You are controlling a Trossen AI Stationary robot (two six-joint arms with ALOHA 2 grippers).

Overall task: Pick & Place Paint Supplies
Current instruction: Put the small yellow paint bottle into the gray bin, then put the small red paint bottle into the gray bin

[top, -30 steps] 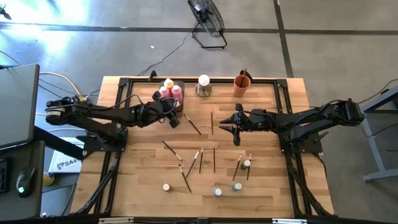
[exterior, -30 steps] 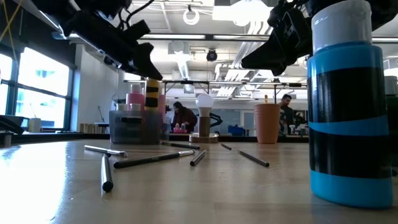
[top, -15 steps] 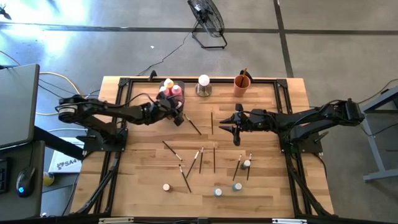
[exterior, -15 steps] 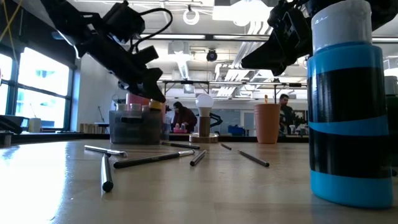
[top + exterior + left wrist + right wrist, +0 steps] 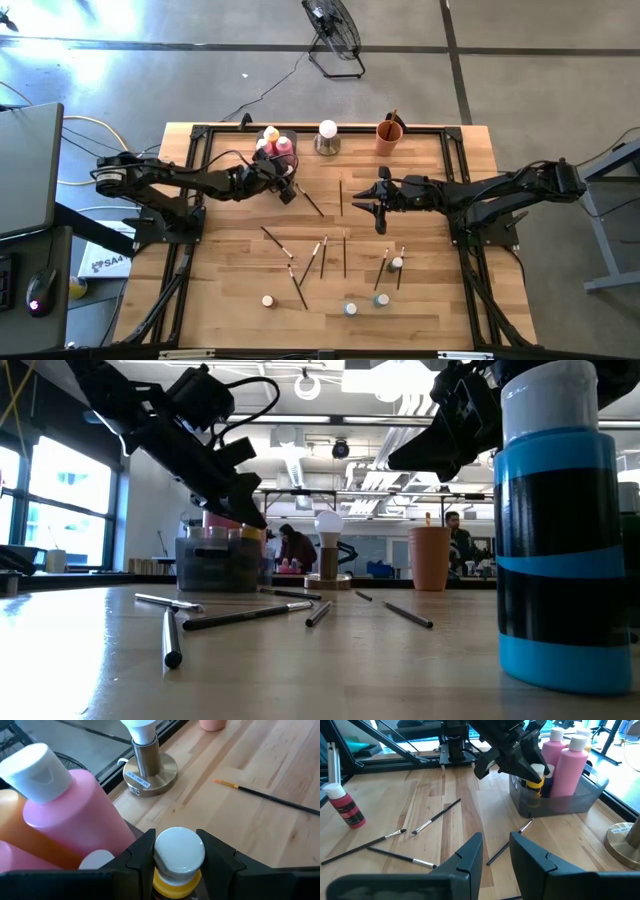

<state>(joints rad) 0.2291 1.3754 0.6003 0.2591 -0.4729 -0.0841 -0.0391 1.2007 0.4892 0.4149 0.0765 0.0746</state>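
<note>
My left gripper [image 5: 284, 182] is shut on a small yellow bottle [image 5: 536, 782] with a white cap [image 5: 179, 851], which hangs at the near-right corner of the grey tray [image 5: 555, 804]. Pink bottles [image 5: 75, 815] and an orange one [image 5: 271, 133] stand in that tray. Several thin brushes [image 5: 322, 256] and tiny bottles [image 5: 350, 309] lie or stand on the wooden table. My right gripper [image 5: 495, 854] hovers open over the table's middle right [image 5: 381, 192], with nothing between its fingers. My left gripper pinches the yellow bottle between its two fingers [image 5: 142, 856], one on either side just under the white cap [image 5: 179, 865]. The fingers slant down from the table's left. The bottle stands upright below them, its lower part behind the tray wall [image 5: 535, 800]; whether it rests on the tray floor is hidden.
A white ball lamp on a metal base [image 5: 327, 137] and an orange cup [image 5: 389, 133] stand at the far edge, right of the tray. A white-capped red bottle [image 5: 345, 806] and a blue bottle [image 5: 555, 530] stand near the front. Bare wood lies at the near left.
My left gripper has sunk and moved toward the tray, still shut on the yellow bottle. The bottle hung above the tray's rim a second ago and now sits low, among the pink bottles. For the last half second it has kept still.
</note>
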